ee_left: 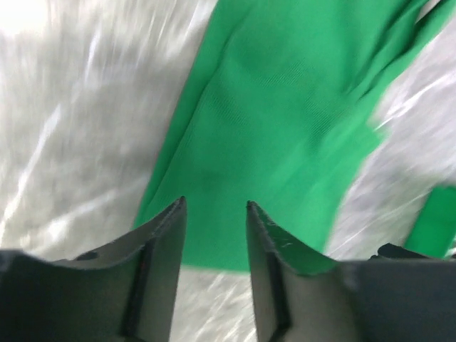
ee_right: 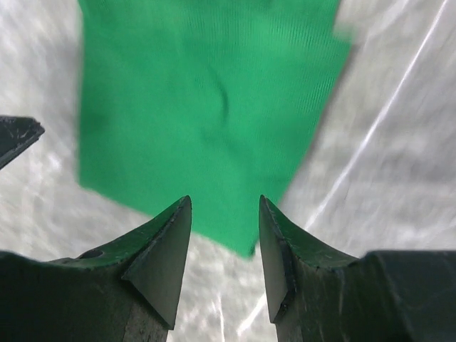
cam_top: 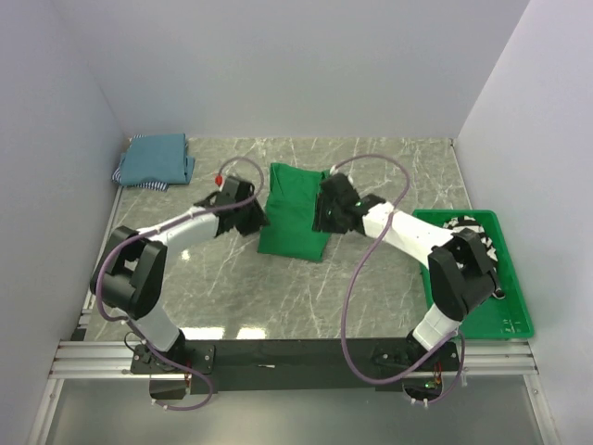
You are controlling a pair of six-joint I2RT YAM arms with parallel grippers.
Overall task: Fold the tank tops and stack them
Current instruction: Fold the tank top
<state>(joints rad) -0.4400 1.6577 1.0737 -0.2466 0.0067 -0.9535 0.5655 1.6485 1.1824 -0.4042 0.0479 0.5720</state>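
Nothing legible in any view: no word, label, brand, number or sign. Only a few faint white marks near the front corner of the green tray (cam_top: 512,325), seen from the top camera, too small to read.
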